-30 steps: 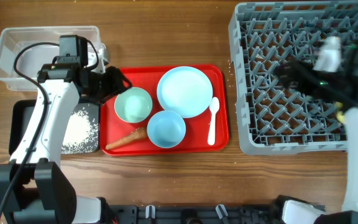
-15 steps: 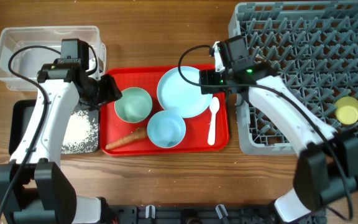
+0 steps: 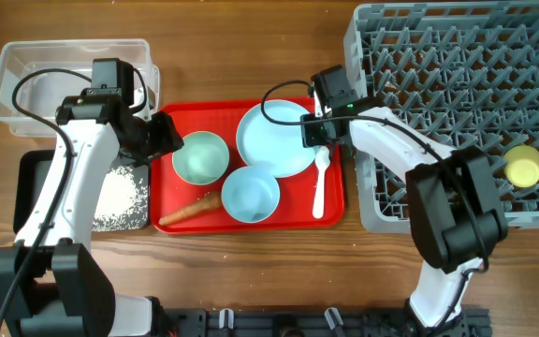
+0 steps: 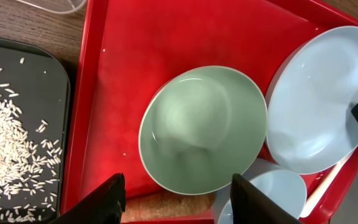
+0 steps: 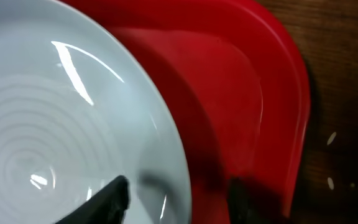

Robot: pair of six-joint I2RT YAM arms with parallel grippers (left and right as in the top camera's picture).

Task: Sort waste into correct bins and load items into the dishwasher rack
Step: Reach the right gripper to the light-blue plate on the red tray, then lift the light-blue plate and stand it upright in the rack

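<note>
Jaws wide and empty, the left gripper (image 4: 178,198) hovered near the pale green bowl (image 4: 202,127) on the red tray (image 4: 135,37); the right gripper (image 5: 179,199), likewise open and empty, bracketed the rim of the light blue plate (image 5: 61,124), seemingly pre-grasp.

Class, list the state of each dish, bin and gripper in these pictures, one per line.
Pale green bowl: upright, empty
Round light blue bowl: upright, empty
Large light blue plate: lying flat, empty
White plastic spoon: lying flat
Small yellow cup: inside the grey pegged rack
Shallow black tray: holding white rice grains
Left gripper: open
Right gripper: open
</note>
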